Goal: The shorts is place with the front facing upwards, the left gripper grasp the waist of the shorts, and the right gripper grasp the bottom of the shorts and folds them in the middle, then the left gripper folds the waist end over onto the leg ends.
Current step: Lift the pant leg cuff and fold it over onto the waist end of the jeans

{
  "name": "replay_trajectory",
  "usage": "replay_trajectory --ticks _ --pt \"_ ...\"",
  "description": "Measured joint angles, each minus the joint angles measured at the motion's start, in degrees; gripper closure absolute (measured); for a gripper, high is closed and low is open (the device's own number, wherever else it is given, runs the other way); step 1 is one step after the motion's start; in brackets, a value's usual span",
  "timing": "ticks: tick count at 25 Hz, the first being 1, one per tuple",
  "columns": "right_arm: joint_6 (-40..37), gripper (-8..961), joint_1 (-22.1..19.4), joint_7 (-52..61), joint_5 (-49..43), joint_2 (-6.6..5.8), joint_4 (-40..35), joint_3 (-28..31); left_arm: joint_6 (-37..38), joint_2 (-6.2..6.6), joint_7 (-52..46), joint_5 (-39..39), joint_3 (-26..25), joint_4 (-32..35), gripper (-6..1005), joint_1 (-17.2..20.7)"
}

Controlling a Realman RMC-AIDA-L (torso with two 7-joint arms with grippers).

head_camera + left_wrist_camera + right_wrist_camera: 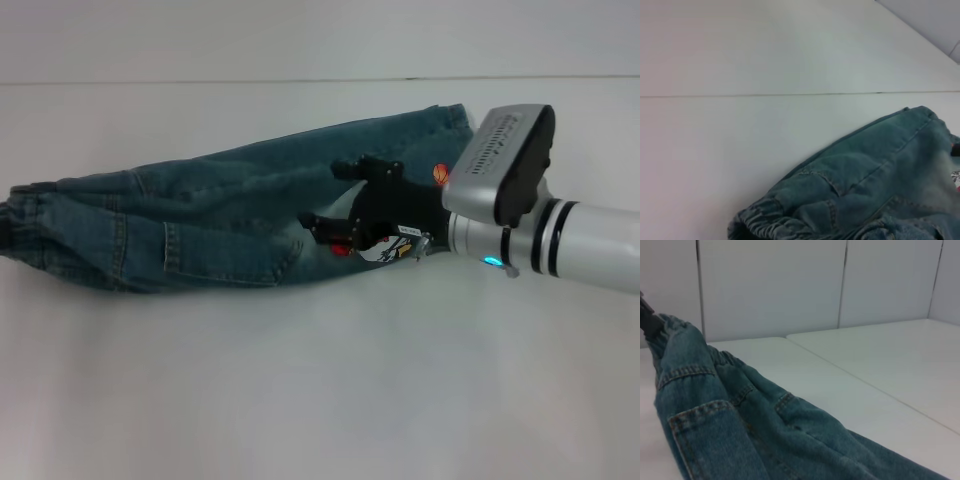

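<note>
White table [320, 400] carries folded shorts [220, 215]; right gripper [340, 205] spread open above their right part.

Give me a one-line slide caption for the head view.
Right gripper reaches over the leg end of denim shorts folded lengthwise on a white table; left gripper out of frame.

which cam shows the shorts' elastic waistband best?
Left wrist view: the gathered elastic waistband of the denim shorts is close and unobstructed. Head view shows it only as the far-left edge. Right wrist view shows it at a distance, one end apparently pinched by a dark gripper finger.
</note>
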Motion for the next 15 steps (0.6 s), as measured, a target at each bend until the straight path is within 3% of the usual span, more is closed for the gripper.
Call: replay_trajectory --ticks 15 --pt "2.3 100 3.4 -4.8 4.3 -0.03 3.1 0.0 6.9 -0.35 -1.0 -5.0 -1.3 3.4 957 -0.7"
